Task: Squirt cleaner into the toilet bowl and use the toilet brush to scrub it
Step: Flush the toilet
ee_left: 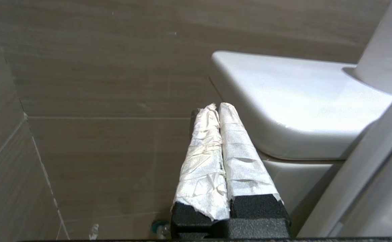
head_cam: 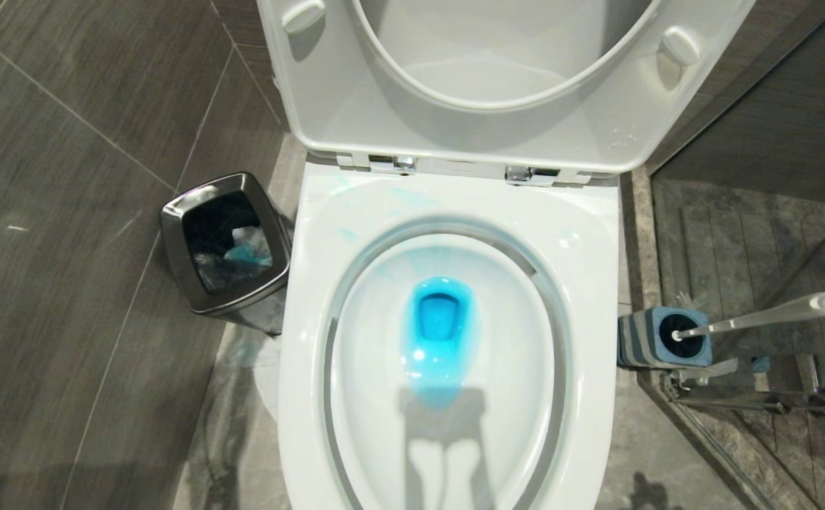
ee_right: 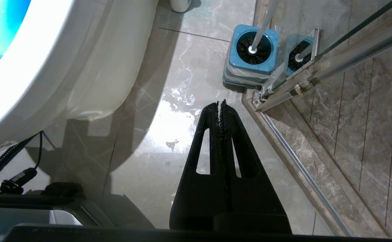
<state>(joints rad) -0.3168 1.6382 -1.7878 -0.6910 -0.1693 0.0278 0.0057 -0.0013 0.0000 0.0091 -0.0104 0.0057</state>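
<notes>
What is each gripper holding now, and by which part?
Nothing. The left gripper and the right gripper are both shut on nothing; the toilet brush stands untouched in its holder.

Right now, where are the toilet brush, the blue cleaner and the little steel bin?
toilet brush (head_cam: pixel 773 315): head view, middle of its white handle.
cleaner (head_cam: pixel 439 326): head view, blue pool in the bowl.
steel bin (head_cam: pixel 171 234): head view, its metal rim.

Toilet bowl (head_cam: pixel 596 297) front cut off; bin (head_cam: pixel 171 227) contents unclear.
</notes>
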